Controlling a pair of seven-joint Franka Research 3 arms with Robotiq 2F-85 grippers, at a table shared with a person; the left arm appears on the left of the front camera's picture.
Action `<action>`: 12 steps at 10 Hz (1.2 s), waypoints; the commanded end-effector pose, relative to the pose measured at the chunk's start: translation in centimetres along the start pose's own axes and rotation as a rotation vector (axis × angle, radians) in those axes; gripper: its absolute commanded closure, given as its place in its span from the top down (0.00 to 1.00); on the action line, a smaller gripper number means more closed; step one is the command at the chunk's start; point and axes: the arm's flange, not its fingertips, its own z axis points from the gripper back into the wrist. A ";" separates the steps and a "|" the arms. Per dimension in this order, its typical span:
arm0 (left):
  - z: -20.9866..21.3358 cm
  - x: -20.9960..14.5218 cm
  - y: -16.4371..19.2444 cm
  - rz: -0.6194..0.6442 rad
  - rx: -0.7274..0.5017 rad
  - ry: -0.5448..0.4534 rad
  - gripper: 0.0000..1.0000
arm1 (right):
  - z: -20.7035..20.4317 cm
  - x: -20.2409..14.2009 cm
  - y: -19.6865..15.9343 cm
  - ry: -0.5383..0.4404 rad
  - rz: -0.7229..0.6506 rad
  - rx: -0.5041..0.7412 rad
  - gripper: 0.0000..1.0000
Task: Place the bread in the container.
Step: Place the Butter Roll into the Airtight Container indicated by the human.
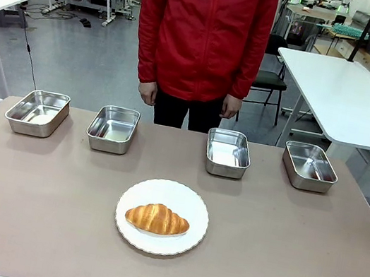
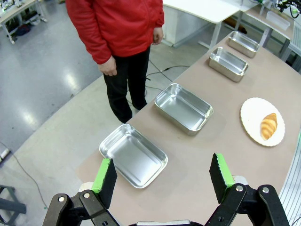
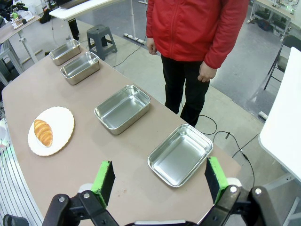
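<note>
Both left tool (image 2: pixel 161 173), right tool (image 3: pixel 159 175) agape, bread (image 1: pixel 157 218) well apart

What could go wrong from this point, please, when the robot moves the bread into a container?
1. The four containers look alike and nothing marks one, so the bread could land in the wrong pan.
2. The bread lies loose on the plate; a pinch might crush it or shove the plate.
3. The person's hands hang just beyond the far edge behind the middle containers, so a reach there might come close to them.
</note>
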 end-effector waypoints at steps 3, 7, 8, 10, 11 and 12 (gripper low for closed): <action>0.1 0.0 -0.1 0.000 0.001 -0.003 1.00 | -0.1 0.1 0.0 -0.011 0.003 0.005 1.00; 0.1 0.0 -0.1 0.000 0.001 -0.003 1.00 | -0.1 0.1 0.0 -0.011 0.003 0.005 1.00; 0.1 0.0 -0.1 0.000 0.001 -0.003 1.00 | -0.1 0.1 0.0 -0.011 0.003 0.005 1.00; 0.1 0.0 -0.1 0.000 0.001 -0.003 1.00 | -0.1 0.1 0.0 -0.011 0.003 0.005 1.00; 0.1 0.0 -0.1 0.000 0.001 -0.003 1.00 | -0.1 0.1 0.0 -0.011 0.003 0.005 1.00; 0.1 0.0 -0.1 0.000 0.001 -0.003 1.00 | -0.1 0.1 0.0 -0.011 0.003 0.005 1.00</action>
